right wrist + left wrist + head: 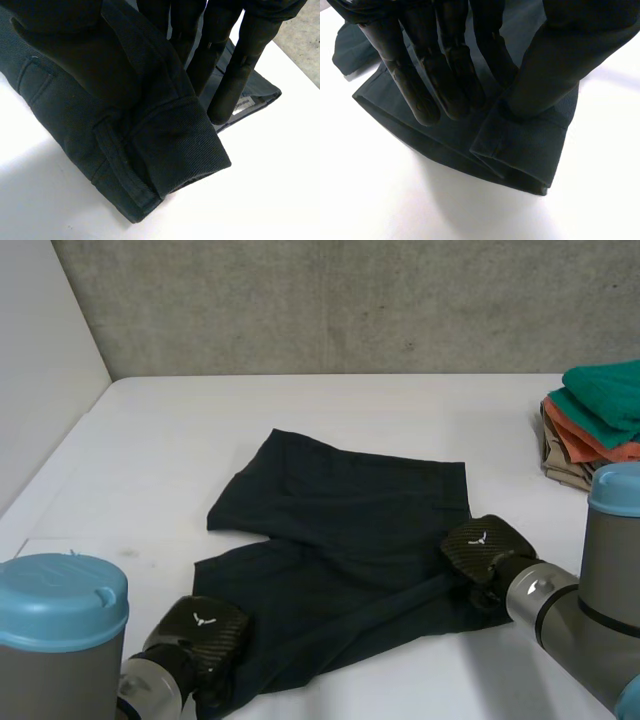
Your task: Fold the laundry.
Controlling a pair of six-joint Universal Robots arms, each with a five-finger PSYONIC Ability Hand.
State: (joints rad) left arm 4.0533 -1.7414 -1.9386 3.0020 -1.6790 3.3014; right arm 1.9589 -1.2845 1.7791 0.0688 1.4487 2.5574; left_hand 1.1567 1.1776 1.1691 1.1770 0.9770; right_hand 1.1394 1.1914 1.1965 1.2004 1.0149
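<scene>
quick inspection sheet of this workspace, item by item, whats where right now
surface: white table
job's things: dark shorts spread mid-table; stack of folded clothes, green on top, at the table's right edge
clutter: nothing seen
robot hands: left robot hand pinches the shorts' near hem corner; right robot hand pinches the near waistband corner
cables: nothing seen
surroundings: grey concrete wall behind, white panel at left
</scene>
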